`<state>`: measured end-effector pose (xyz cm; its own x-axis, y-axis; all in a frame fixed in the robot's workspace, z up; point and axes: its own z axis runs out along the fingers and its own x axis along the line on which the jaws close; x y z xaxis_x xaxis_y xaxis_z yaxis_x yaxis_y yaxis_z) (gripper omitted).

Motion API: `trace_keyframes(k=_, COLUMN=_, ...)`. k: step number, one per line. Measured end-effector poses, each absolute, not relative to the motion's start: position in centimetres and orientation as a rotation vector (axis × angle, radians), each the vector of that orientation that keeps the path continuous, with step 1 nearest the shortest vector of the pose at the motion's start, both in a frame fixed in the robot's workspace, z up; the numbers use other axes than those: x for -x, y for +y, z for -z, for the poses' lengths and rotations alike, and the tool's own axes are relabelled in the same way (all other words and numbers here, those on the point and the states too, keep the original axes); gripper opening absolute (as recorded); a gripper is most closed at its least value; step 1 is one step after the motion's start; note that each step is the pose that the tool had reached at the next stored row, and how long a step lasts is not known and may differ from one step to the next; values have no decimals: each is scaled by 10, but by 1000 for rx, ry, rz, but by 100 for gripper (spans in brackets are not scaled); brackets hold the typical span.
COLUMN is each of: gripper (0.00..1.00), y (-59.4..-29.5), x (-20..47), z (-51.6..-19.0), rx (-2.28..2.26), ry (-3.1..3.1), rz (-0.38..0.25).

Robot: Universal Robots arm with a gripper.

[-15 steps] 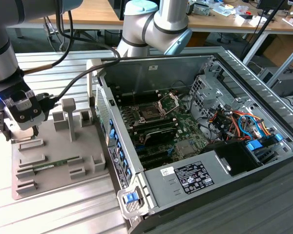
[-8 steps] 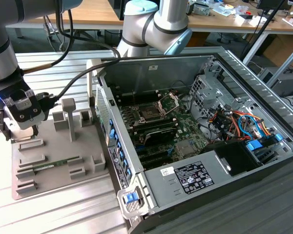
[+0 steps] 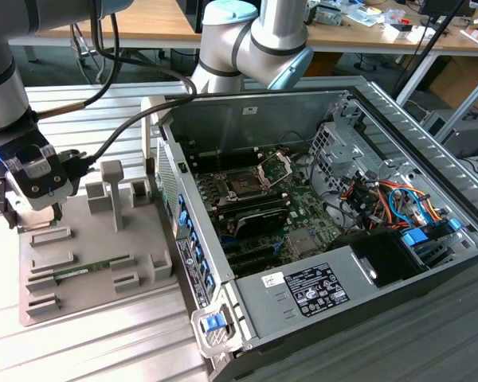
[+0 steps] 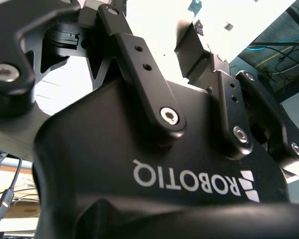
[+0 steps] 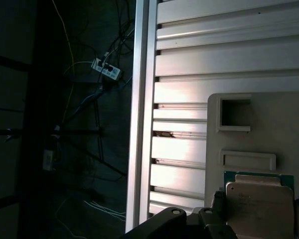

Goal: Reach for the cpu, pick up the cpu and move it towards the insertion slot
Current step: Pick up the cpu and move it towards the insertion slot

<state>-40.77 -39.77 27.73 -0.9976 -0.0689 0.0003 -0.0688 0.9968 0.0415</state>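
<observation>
The cpu (image 5: 259, 205) is a pale silvery square with a thin green rim, held between my gripper's fingers above the grey fixture plate (image 5: 284, 124). In the first wrist view, dark parts of my gripper sit right against the chip's edge. In the exterior view my gripper (image 3: 35, 212) hangs low over the far corner of the same plate (image 3: 103, 290), at that view's left, and covers the chip. The insertion slot (image 3: 243, 185) is a dark square socket with its silver bracket raised, on the motherboard inside the open computer case, well off to the exterior view's right of the gripper.
A green memory stick (image 3: 92, 269) lies in a groove of the plate, and upright grey posts (image 3: 111, 191) stand beside the gripper. The case wall (image 3: 183, 239) rises between plate and motherboard. Cables and a blue part (image 3: 418, 235) crowd the case's far end. The ribbed table's edge (image 5: 139, 124) runs close by.
</observation>
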Motion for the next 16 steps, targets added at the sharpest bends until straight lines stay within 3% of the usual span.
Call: trace_keyframes(k=16, gripper=55, y=-398, x=408, z=-281, rx=-108, ry=-3137, rz=65)
